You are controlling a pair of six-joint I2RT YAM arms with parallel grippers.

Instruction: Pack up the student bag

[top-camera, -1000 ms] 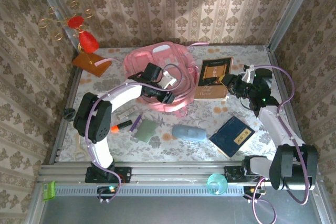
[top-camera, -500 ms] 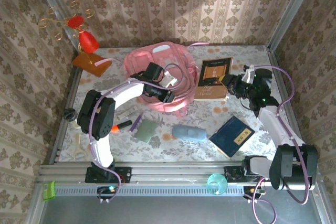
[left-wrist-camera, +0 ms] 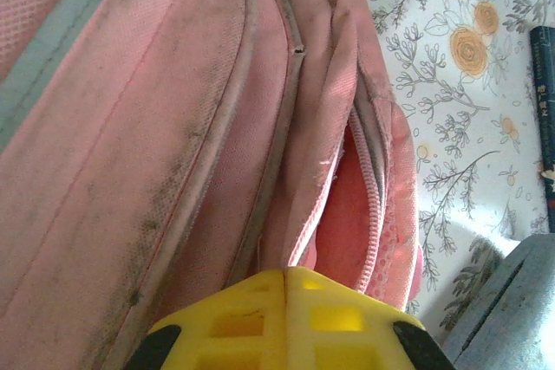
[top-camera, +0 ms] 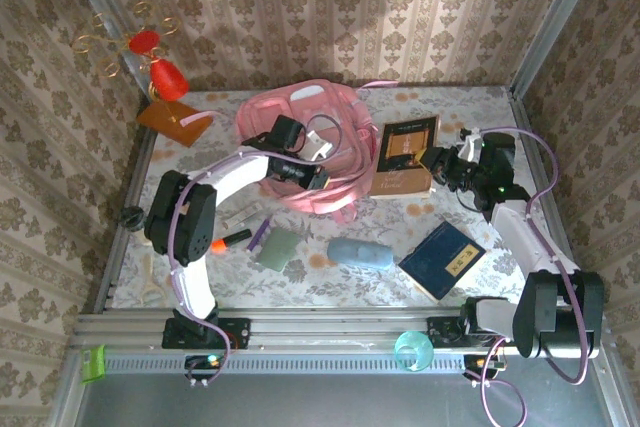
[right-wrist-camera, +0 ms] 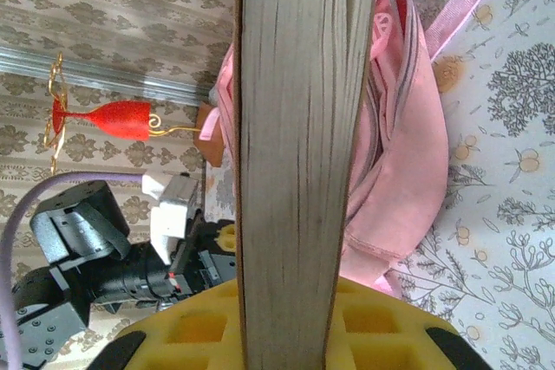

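Student bag: pink, grubby, zip gaping, far-middle of table, near back wall. My left gripper is pressed fully together against its fold; cloth pinched? Can't tell. My right gripper clamps brown book beside bag's right edge; free tabletop behind it.

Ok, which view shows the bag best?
Top external: the whole bag is in frame, though the left arm crosses it. Left wrist gives only a close-up of pink fabric and a zip gap; right wrist catches one side of it behind the book.
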